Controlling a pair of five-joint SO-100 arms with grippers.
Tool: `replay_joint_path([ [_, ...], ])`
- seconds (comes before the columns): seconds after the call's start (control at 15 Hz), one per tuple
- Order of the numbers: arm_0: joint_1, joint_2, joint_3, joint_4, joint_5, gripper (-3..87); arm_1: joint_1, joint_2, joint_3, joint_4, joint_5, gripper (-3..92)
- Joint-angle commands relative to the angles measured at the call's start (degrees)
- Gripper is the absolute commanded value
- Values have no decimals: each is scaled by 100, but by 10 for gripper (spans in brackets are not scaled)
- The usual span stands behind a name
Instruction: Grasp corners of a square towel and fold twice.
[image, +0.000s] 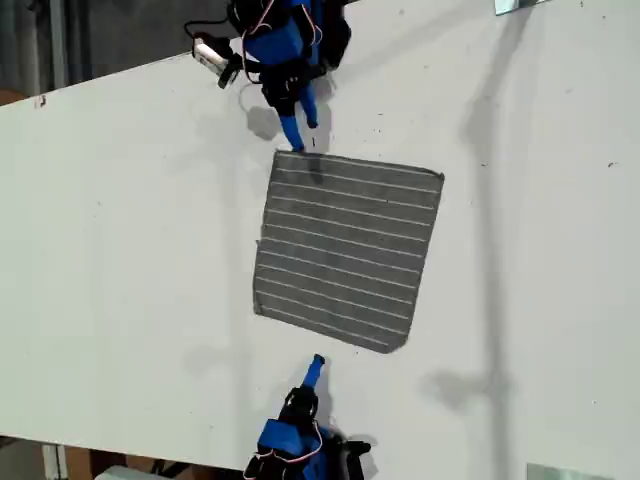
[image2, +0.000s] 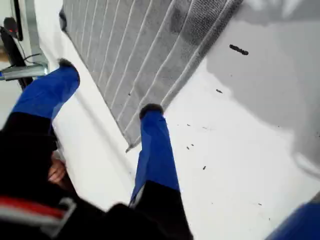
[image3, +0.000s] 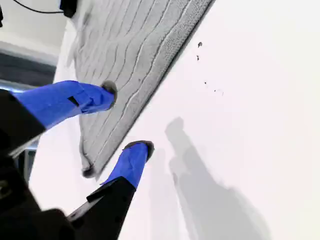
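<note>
The square towel (image: 345, 250) lies flat on the white table, dark grey with thin white stripes. My first gripper (image: 297, 140) is open at the towel's corner (image: 280, 155) nearest the exterior view's top left. In the first wrist view, my first gripper (image2: 107, 90) straddles that corner (image2: 131, 144), with one fingertip (image2: 150, 110) over the towel's (image2: 130, 50) edge. My second gripper (image: 317, 362) is open just off the edge nearest the exterior view's bottom. In the second wrist view, my second gripper (image3: 125, 120) has one fingertip (image3: 107, 92) over the towel (image3: 125, 45) near a corner (image3: 87, 171).
The white table (image: 120, 250) reaches across the exterior view, its edges running along the top left and the bottom. A pale flat object (image: 560, 470) sits at the exterior view's bottom right. Soft shadows cross the table on the exterior view's right.
</note>
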Motion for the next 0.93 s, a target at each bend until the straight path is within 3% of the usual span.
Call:
replay_joint_path([
  [0.0, -220, 44, -62, 18, -2461, 208, -18, -9, -26, 211, -756, 313],
  [0.87, -88, -53, 44, -105, -3349, 231, -62, -62, -70, -202, -1336, 306],
])
